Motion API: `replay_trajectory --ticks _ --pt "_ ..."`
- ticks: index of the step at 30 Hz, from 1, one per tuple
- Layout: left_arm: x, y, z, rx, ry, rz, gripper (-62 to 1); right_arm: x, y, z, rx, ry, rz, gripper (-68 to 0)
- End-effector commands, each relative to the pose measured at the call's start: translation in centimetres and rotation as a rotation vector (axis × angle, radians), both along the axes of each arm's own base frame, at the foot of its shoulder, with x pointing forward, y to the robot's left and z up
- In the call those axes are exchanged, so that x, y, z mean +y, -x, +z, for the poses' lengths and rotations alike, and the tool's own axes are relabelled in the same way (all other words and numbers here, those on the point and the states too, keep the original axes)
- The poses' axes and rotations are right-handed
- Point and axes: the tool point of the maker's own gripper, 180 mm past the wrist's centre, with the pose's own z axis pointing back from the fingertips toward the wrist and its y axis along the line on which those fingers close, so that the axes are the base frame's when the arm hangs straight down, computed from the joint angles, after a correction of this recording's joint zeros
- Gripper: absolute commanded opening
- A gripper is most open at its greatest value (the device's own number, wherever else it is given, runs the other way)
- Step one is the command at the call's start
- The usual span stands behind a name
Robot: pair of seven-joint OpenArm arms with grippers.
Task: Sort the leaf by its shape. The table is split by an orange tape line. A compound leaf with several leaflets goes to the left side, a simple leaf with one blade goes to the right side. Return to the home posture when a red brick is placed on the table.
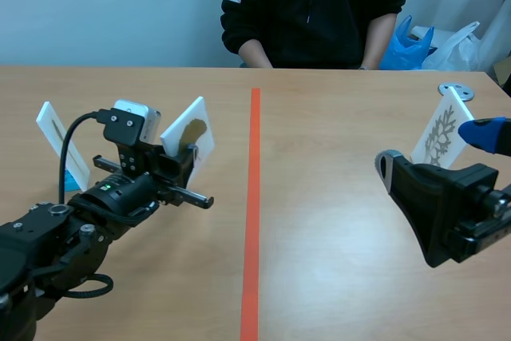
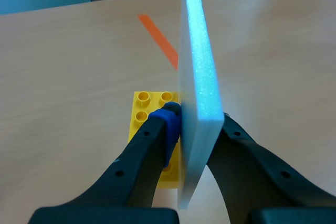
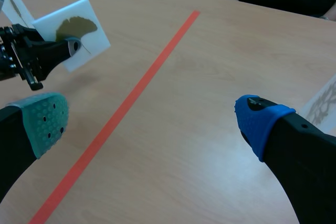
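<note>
**Scene view:** The left tool [image 1: 188,153] is clamped on a white leaf card [image 1: 190,127] and holds it tilted on the left side of the orange tape line [image 1: 253,197]. The print is a single fan-shaped blade. By my reading it belongs on the right side, and the grip is there to carry it across. A second card [image 1: 54,140] stands beside the left arm, further from the line. On the right side, a card with a pale branching leaf [image 1: 441,127] stands near the right tool [image 1: 437,149]. That tool's fingers are spread wide with nothing between them, and it sits low, likely to leave the crossing path free. A person [image 1: 315,5] sits across the desk [image 1: 335,221]. No red brick shows.

**Left wrist view:** The leaf card is edge-on between the fingers, with the blue pad [image 2: 169,124] pressed to one face and the other finger against the opposite face. A yellow studded brick [image 2: 143,109] sits at the card's foot and is probably its stand. The grip is low, just above the brick, which should keep the card from swinging.

**Right wrist view:** This arm's own fingers stand far apart and hold nothing, and the teal pad [image 3: 47,119] is bare. Beyond the tape, the left tool holds the leaf card slanted. A shadow on the desk under the card suggests it is lifted clear.
</note>
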Motion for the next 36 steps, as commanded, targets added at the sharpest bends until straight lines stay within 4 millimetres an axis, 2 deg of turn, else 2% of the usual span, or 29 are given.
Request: replay_trajectory --ticks 1,11,14,27,33,36 --pt "1.5 -0.4 0.4 -0.014 -0.001 0.037 -55.8 -0.1 -0.4 0.8 -0.032 -0.009 -0.003 0.4" --pt "9.0 -0.1 -1.4 0.043 -0.048 0.203 -55.8 -0.1 -0.4 0.8 -0.032 -0.009 -0.003 0.4" --pt "10.6 0.0 -1.6 0.052 -0.053 0.241 -55.8 -0.1 -0.4 0.8 -0.032 -0.009 -0.003 0.4" --pt "12.4 0.9 -3.7 0.103 -0.02 0.304 -55.0 -0.1 -0.4 1.0 -0.031 -0.027 -0.005 0.4" --pt "12.6 1.1 -4.0 0.112 -0.024 0.309 -49.7 -0.1 -0.4 1.0 -0.031 -0.027 -0.005 0.4" --pt "12.7 1.0 -4.0 0.111 -0.027 0.315 -41.1 -0.1 -0.4 1.0 -0.031 -0.027 -0.005 0.4"
